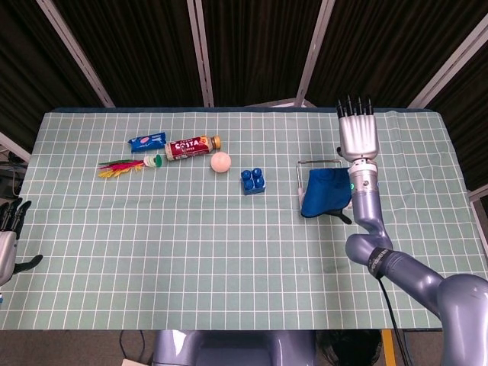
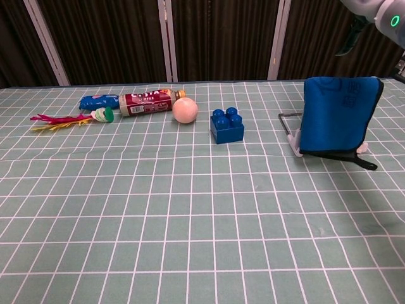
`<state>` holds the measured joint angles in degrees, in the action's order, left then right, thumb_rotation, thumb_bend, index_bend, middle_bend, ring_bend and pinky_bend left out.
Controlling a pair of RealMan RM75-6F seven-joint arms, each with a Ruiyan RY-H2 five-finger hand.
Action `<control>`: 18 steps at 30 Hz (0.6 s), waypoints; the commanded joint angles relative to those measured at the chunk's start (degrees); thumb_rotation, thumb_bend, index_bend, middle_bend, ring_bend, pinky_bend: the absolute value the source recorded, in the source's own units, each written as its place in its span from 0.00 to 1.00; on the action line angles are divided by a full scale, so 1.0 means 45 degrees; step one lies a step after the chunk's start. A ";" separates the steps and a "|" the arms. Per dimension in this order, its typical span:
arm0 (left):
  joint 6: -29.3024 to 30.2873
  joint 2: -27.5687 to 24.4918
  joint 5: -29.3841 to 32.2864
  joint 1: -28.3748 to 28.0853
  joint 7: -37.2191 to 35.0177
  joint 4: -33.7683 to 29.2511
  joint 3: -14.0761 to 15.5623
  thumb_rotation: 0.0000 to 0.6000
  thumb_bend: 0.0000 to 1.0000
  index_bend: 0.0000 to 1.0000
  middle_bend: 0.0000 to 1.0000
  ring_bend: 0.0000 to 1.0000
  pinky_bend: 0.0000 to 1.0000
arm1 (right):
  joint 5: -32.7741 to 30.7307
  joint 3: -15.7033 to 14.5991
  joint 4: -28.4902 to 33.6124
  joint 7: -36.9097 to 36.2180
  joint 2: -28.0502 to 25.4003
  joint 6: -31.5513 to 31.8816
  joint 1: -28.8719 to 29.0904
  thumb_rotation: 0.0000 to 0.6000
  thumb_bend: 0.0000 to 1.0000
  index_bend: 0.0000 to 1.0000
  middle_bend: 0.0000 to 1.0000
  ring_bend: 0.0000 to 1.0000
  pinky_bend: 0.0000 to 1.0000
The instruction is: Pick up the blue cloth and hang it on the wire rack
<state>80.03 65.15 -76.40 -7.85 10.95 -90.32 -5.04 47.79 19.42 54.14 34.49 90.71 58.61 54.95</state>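
Observation:
The blue cloth (image 1: 325, 192) (image 2: 336, 114) hangs draped over the wire rack (image 1: 313, 164) (image 2: 289, 124) at the right of the table. It covers most of the rack, with a dark edge trailing at its lower right. My right hand (image 1: 357, 133) is raised above the cloth with its fingers straight and apart, holding nothing. In the chest view the right wrist (image 2: 376, 16) and a black finger show at the top right corner. My left hand (image 1: 9, 229) hangs off the table's left edge, fingers apart and empty.
A blue toy brick (image 1: 253, 181) (image 2: 227, 125) stands left of the rack. Further left lie a pink ball (image 1: 220, 162) (image 2: 185, 110), a Costa bottle (image 1: 191, 146) (image 2: 147, 101), a blue snack packet (image 1: 147, 141) and a feathered shuttlecock (image 1: 126, 165) (image 2: 69, 120).

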 commanded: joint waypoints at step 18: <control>0.1613 -0.0793 -0.1979 0.0622 -0.1352 -0.0864 0.0453 1.00 0.00 0.00 0.00 0.00 0.00 | 0.6410 -0.2788 0.8988 -0.4991 -0.5366 0.5842 -0.5646 1.00 0.00 0.00 0.00 0.00 0.00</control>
<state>86.80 61.87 -84.79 -5.40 5.05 -93.88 -3.30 73.43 9.88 90.70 15.78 69.72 81.86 33.62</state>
